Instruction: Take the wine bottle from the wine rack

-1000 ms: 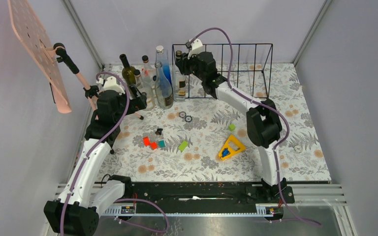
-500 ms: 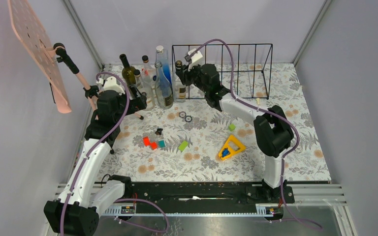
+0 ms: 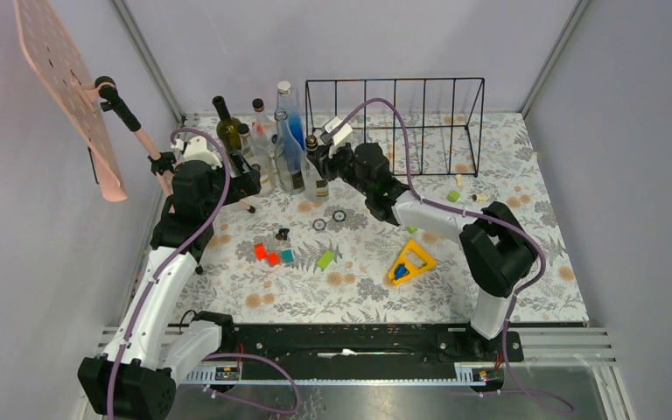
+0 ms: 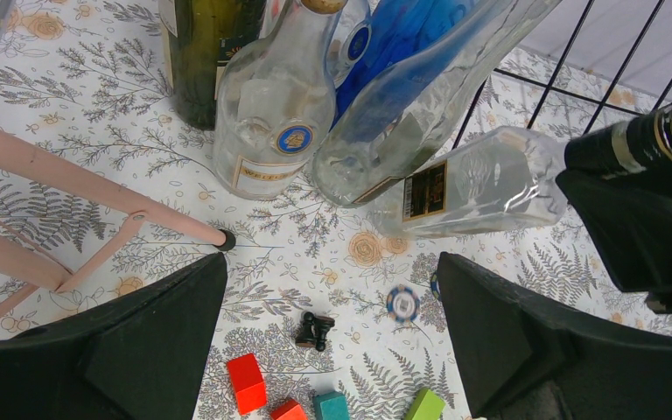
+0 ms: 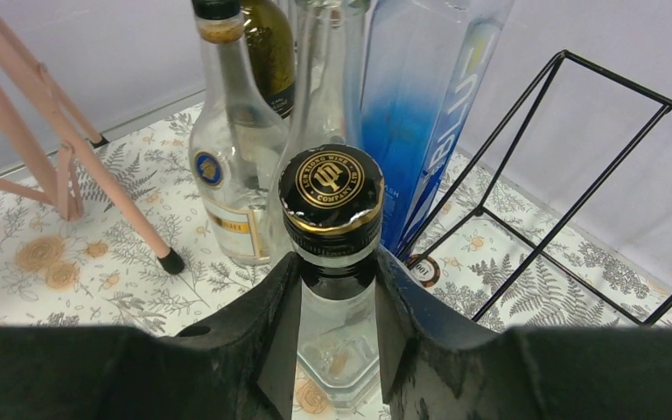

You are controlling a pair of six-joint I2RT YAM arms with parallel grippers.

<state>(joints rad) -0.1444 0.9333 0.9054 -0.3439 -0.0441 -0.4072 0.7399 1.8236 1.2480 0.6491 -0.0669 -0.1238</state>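
From the top view, your right hand reaches to the left front corner of the wine rack. It is clamped on the neck of the wine bottle, a clear one with a black cap. The bottle stands upright just outside the rack, in front of its left end, beside the cluster of other bottles. Your left hand hovers on the far side of that cluster, near the pink stand. The coloured blocks and the yellow triangle lie on the bench, well apart from the rack.

From the left wrist view, your left hand's fingers are spread wide, with only bare bench and small pieces between them. Ahead stand a dark green bottle, a round clear bottle and a blue bottle. The wine bottle sits to their right, with rack bars behind it and the right hand's black fingers on its neck.

From the right wrist view, the two fingers press on either side of the neck, just below the black and gold cap. The rack's wires run to the right of the bottle, not around it. You cannot tell here whether its base rests on the bench.
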